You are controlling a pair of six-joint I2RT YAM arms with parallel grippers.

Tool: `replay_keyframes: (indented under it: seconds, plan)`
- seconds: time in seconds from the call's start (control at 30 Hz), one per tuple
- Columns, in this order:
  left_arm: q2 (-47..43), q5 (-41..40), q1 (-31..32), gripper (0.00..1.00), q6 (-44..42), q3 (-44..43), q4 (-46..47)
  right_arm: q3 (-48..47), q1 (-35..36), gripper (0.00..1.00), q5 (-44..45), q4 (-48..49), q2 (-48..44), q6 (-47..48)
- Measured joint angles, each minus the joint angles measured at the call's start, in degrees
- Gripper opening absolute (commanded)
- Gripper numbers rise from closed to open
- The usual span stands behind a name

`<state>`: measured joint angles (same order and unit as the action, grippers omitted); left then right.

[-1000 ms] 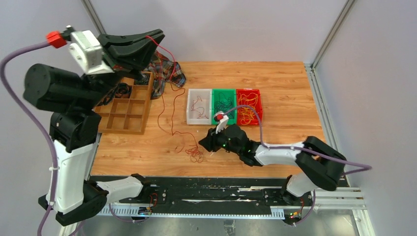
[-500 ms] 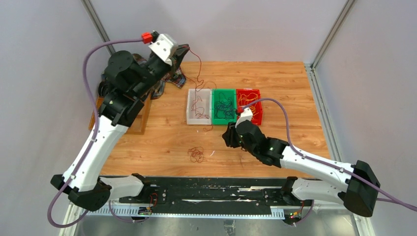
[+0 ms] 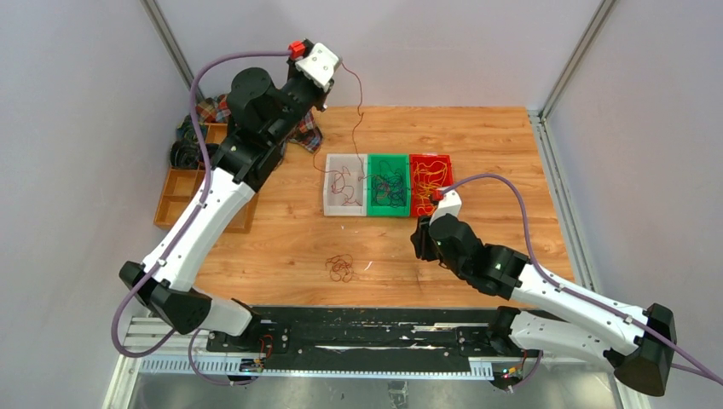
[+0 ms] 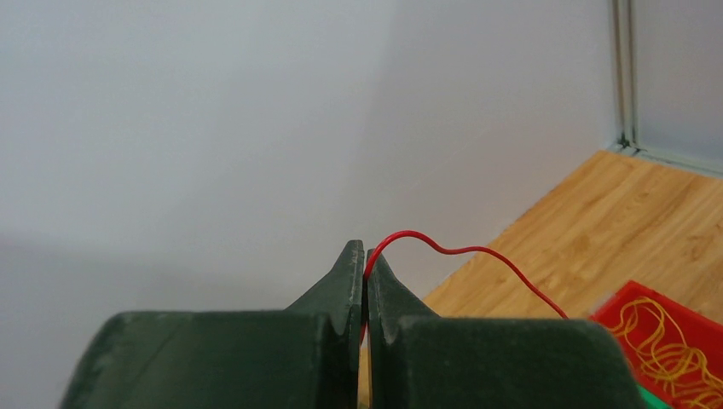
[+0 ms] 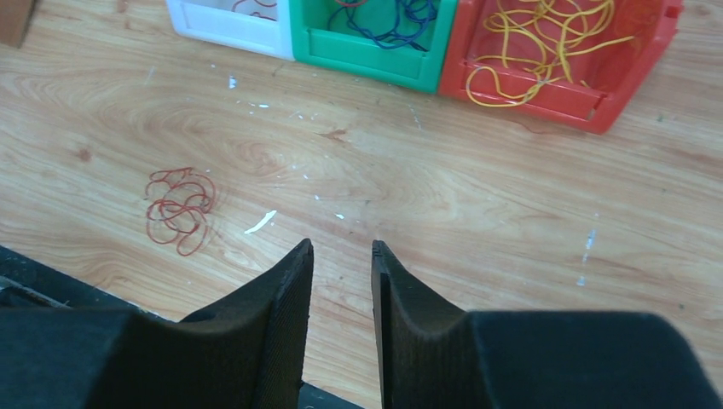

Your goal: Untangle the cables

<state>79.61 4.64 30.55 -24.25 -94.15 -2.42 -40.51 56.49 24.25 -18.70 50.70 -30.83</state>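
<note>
My left gripper (image 3: pixel 331 83) is raised above the table's far left and is shut on a thin red cable (image 3: pixel 359 102). The cable hangs down into the white bin (image 3: pixel 327 183). In the left wrist view the jaws (image 4: pixel 366 256) pinch that red cable (image 4: pixel 477 252). A small red cable tangle (image 3: pixel 341 267) lies on the wood near the front edge, also in the right wrist view (image 5: pixel 177 209). My right gripper (image 3: pixel 419 243) is open and empty (image 5: pixel 342 249), to the right of that tangle. Dark blue cables (image 3: pixel 389 187) fill the green bin and yellow cables (image 3: pixel 429 183) the red bin.
The green bin (image 5: pixel 367 60) and the red bin (image 5: pixel 546 94) stand in a row with the white one at mid table. A wooden compartment tray (image 3: pixel 175 200), dark coiled rolls (image 3: pixel 183 145) and a plaid cloth (image 3: pixel 303 132) sit at the far left.
My left arm swung right with the red cable, lowering its long trail over the white bin. My right gripper moved right, away from the small tangle.
</note>
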Motion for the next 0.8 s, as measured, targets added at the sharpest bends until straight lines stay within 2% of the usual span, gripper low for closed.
replay_keyframes:
  seconds: [0.23,0.4,0.6,0.8]
  plan:
    - [4.1,-0.6,-1.7,0.01,1.9,-10.3,2.4,0.0,0.0,0.28,1.8,-1.1,0.1,-0.1]
    - [4.0,-0.9,-1.8,0.01,4.1,-14.2,4.2,0.1,0.0,0.28,1.8,-0.9,0.7,-0.9]
    - [3.6,-1.0,-1.9,0.01,4.5,-13.4,4.5,1.1,0.0,0.27,1.8,-0.4,1.2,-2.6]
    - [3.4,-1.4,-1.9,0.0,1.7,-7.8,4.5,2.3,0.0,0.22,1.6,-0.2,1.4,-4.7]
